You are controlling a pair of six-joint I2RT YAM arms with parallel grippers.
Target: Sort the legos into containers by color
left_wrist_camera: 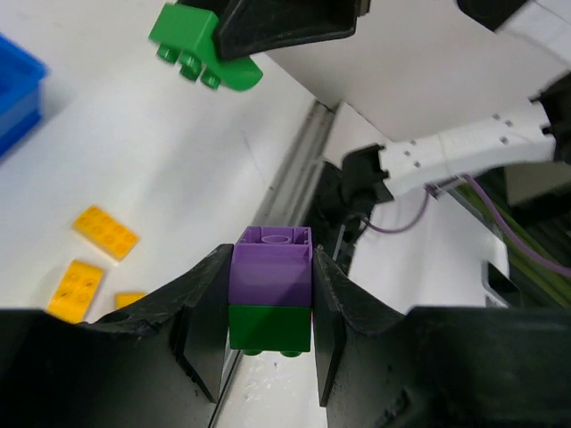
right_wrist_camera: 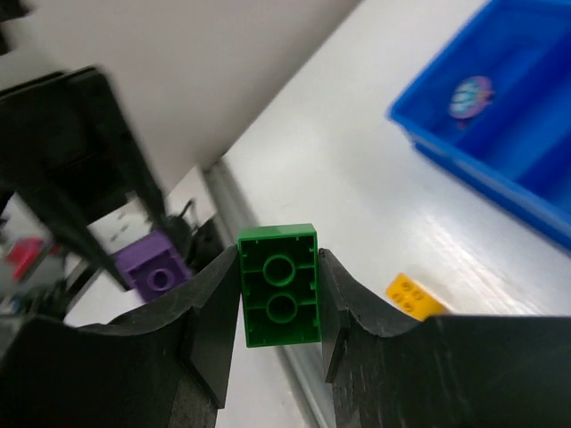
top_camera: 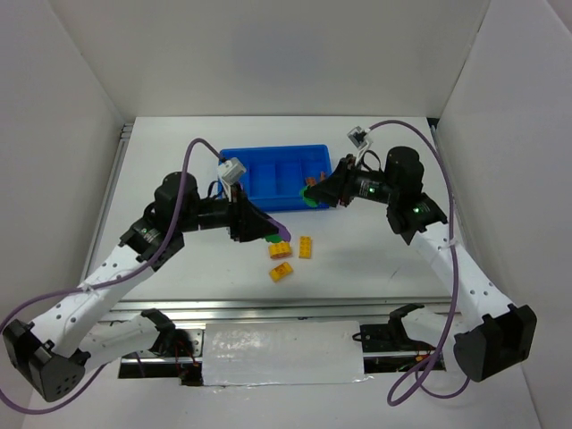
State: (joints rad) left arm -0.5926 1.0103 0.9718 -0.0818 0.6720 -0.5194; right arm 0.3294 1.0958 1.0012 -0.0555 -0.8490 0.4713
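— What does the left gripper (top_camera: 271, 232) have?
— Its fingers are clamped on a small purple studded plastic brick (left_wrist_camera: 270, 267) stacked on a green plastic brick (left_wrist_camera: 269, 328). It holds them over the white table (top_camera: 375, 259), just off the near edge of the shallow bright blue plastic tray (top_camera: 268, 154).
— And the right gripper (top_camera: 312, 196)?
— It grips a second green studded brick (right_wrist_camera: 280, 285) by the tray's near right corner.
— Anything loose?
— Three yellow-orange plastic bricks (top_camera: 281, 250) lie on the table, between the tray and the table's near edge.
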